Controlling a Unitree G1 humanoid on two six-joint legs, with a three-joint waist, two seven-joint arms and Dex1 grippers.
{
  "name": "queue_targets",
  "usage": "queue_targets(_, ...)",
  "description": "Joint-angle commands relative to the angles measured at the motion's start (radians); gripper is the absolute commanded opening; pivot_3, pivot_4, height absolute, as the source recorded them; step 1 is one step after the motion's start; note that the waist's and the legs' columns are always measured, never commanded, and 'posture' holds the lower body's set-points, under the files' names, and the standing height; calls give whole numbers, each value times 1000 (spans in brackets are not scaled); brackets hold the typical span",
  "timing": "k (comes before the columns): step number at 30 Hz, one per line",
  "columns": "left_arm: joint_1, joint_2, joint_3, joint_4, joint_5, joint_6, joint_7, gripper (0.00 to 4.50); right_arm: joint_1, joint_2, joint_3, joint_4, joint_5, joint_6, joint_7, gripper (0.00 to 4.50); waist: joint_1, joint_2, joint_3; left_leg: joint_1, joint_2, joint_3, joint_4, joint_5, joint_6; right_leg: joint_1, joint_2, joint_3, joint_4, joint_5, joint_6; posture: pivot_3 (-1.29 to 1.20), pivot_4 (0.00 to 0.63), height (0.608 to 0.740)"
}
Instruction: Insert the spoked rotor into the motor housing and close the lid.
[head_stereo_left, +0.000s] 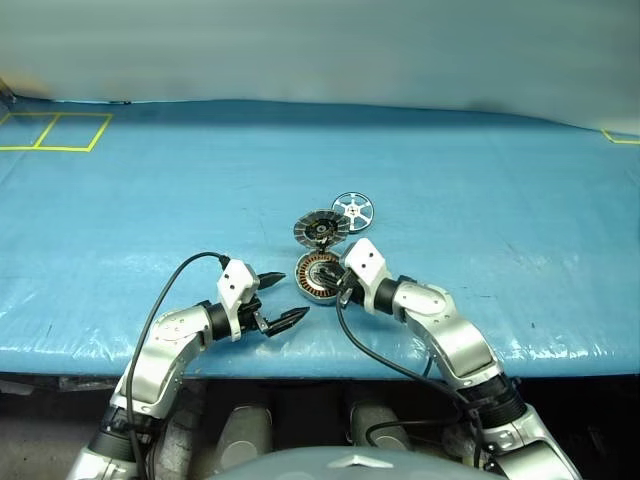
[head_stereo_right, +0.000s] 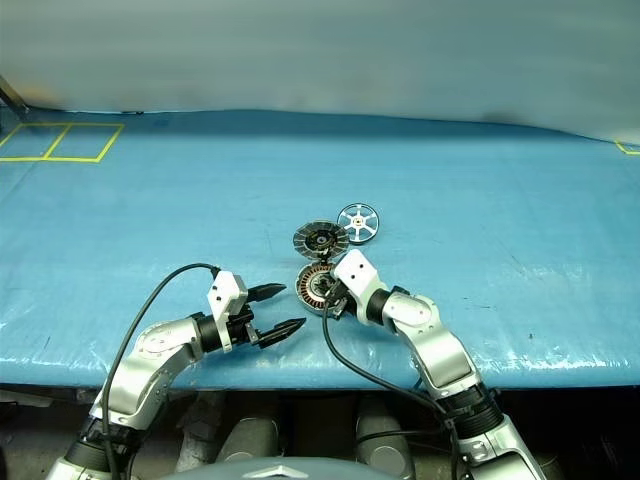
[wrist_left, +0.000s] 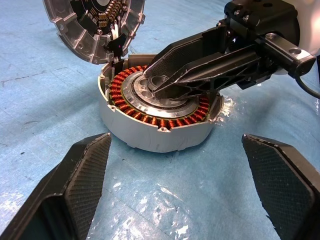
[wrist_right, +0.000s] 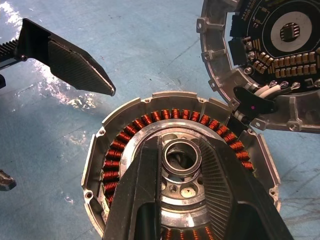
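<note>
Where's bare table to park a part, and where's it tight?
Free: the blue table cover between the yellow tape squares and the parts, and the stretch on the robot's right of the silver spoked rotor. Tight: the round silver motor housing, the open ribbed lid and the right tool over its hub, with the open left tool beside it.

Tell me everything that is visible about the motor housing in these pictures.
The motor housing is a short round cup of silver metal, standing upright and open on the blue table. Inside runs a ring of copper-brown windings around a silver centre. Its lid is tilted up at the far edge, joined there by wires. The right gripper has its fingers down at the central hub.
</note>
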Motion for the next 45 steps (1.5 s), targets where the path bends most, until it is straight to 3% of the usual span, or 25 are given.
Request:
queue_targets(1,-2,4,18,-5,-2,-27,-9,4500,6,-2,-3,-4,-9,-6,-7,1111,0,0,0,0,0,0,0,0,0,0,0,0,0,0,0,0,150,740)
queue_targets(14,-8,2,12,24,11,-50,-12,4500,13,-5,6,13,-31,-11,-11,1111,0,0,0,0,0,0,0,0,0,0,0,0,0,0,0,0,150,740)
queue_targets(17,-7,2,13,30,14,-55,-13,4500,19,-2,8,12,-25,-21,-3,1773,0,0,0,0,0,0,0,0,0,0,0,0,0,0,0,0,150,740)
queue_targets(20,-6,3,13,37,14,-61,-16,4500,22,13,-4,8,-25,-7,-29,2723,0,0,0,0,0,0,0,0,0,0,0,0,0,0,0,0,150,740)
queue_targets(32,-10,3,10,69,17,-84,-34,4500,34,51,-102,-70,99,-43,-17,2723,0,0,0,0,0,0,0,0,0,0,0,0,0,0,0,0,150,740)
queue_targets(36,-12,4,8,68,18,-84,-36,4500,37,50,-97,-67,66,-85,-37,1864,0,0,0,0,0,0,0,0,0,0,0,0,0,0,0,0,150,740)
queue_targets(41,-23,-8,5,47,7,-60,-29,4500,53,25,-44,-54,49,-71,-6,161,0,0,0,0,0,0,0,0,0,0,0,0,0,0,0,0,150,740)
queue_targets(45,-25,-6,3,28,8,-63,-30,4500,45,19,-23,-35,23,-65,-19,53,-1,0,0,0,0,0,0,0,0,0,0,0,0,0,0,0,150,740)
